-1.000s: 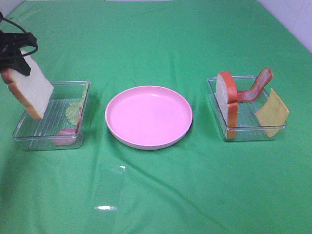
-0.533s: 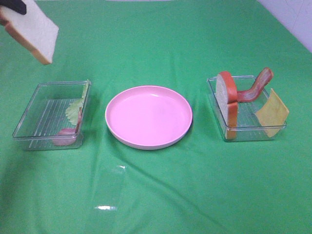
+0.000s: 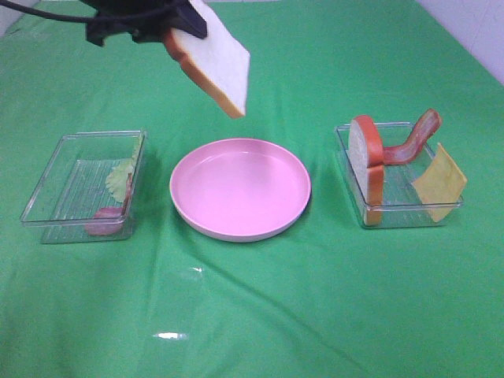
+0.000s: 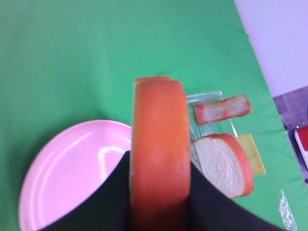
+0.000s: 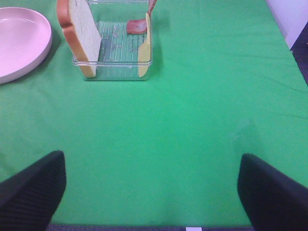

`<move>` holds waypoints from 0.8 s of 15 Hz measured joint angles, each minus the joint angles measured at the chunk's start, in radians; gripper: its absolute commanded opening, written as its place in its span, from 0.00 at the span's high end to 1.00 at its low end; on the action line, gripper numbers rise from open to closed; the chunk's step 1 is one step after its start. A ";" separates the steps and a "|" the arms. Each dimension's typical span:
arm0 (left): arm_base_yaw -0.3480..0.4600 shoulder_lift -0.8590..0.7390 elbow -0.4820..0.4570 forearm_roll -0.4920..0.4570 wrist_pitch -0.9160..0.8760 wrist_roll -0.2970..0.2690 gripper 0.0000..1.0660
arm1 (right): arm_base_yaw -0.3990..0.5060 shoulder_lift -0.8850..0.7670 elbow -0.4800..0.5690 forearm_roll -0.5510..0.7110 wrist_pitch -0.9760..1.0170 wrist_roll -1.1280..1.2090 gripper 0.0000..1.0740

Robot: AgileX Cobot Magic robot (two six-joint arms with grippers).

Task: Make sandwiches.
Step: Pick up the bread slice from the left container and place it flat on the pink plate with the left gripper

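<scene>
Left gripper [image 3: 179,24] clamps one bread slice [image 3: 216,67], tilted in air over the plate's [image 3: 240,230] 12 o'clock rim. Right gripper [image 5: 151,190] gapes over bare cloth [image 5: 159,120]. Two slices, two bacon strips, two trays. 9 o'clock tray [image 3: 47,213]: lettuce [image 3: 120,179], bacon strip [image 3: 102,219]. 3 o'clock tray [image 3: 402,218]: other slice [image 3: 366,157], other strip [image 3: 413,142], cheese [image 3: 439,183]. Cloth lies open at 6.

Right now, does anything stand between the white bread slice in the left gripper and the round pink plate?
Nothing visible does. The white, orange-brown-crusted bread slice hangs in the left gripper, open air between it and the bare round pink plate. Both clear plastic trays sit off to the sides.
</scene>
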 measured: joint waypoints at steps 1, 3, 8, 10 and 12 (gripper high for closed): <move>-0.034 0.034 0.000 -0.007 -0.017 0.000 0.90 | 0.000 0.000 0.000 0.000 0.000 0.000 0.12; -0.078 0.086 0.000 -0.026 -0.039 0.001 0.90 | 0.000 0.000 0.000 0.000 0.000 0.000 0.12; -0.117 0.188 0.000 -0.053 -0.045 0.001 0.90 | 0.000 0.000 0.000 0.000 0.000 0.000 0.12; -0.117 0.189 0.000 -0.053 -0.045 0.000 0.90 | 0.000 0.000 0.000 0.000 0.000 0.000 0.12; -0.116 0.205 0.000 -0.057 -0.058 -0.059 0.90 | 0.000 0.000 0.000 0.000 0.000 0.000 0.12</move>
